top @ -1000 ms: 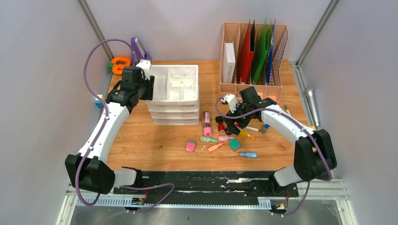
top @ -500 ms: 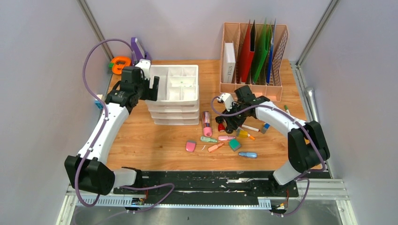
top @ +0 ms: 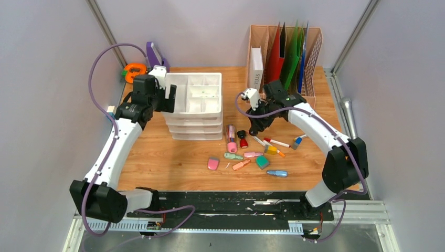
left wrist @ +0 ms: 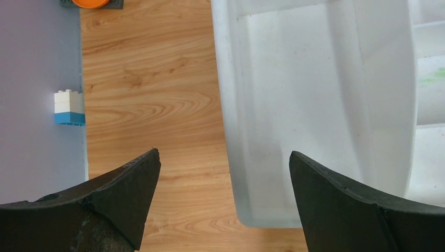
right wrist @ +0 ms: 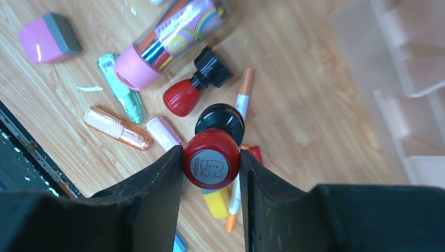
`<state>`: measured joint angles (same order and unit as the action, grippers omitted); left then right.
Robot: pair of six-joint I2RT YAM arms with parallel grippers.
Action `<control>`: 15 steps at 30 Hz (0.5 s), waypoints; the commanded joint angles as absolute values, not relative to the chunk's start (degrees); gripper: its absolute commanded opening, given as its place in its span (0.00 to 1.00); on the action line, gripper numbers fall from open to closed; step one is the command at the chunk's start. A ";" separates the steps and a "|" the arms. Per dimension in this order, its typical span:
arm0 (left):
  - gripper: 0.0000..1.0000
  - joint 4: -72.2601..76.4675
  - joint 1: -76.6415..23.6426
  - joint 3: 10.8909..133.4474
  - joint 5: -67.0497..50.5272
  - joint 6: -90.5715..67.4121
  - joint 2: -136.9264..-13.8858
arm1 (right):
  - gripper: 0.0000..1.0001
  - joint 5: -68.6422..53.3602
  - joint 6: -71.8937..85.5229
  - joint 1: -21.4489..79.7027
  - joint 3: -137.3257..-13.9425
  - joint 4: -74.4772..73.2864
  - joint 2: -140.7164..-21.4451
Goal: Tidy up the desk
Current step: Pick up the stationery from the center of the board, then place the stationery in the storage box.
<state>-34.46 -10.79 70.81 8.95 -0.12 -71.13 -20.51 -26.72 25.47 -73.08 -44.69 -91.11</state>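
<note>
Wood-grain worktop (top: 157,152) lies flat beneath both claws, long axis left to right in top view, grain running along it. Right claw (right wrist: 211,157) clenched on round red stamp (right wrist: 212,164), above second red stamp (right wrist: 191,89) lying on worktop at centre-right. Left claw (left wrist: 223,168) released, fingers spread wide over left wall of white drawer unit (left wrist: 315,105), far-left part of worktop.

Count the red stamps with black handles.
2. Held stamp in the right gripper; loose stamp on the desk beside the pink-capped tube. More may hide under the right arm.
</note>
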 commanded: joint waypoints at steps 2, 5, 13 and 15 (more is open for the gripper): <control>1.00 -32.35 -10.81 71.15 8.69 1.77 -68.04 | 0.10 -17.75 -27.66 25.78 -85.99 -51.61 -85.19; 1.00 -32.26 -10.81 71.11 7.89 2.19 -67.80 | 0.11 -18.36 -27.29 25.78 -93.47 -52.89 -85.20; 1.00 -32.09 -10.81 71.11 7.35 2.84 -68.12 | 0.11 -21.41 -25.38 26.39 -117.77 -53.69 -92.18; 1.00 -32.08 -10.81 71.10 7.56 3.08 -68.31 | 0.11 -21.80 -25.27 26.97 -123.41 -53.93 -95.13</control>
<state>-34.04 -10.79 70.81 7.92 1.74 -69.21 -19.77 -26.39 25.78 -113.97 -53.76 -90.54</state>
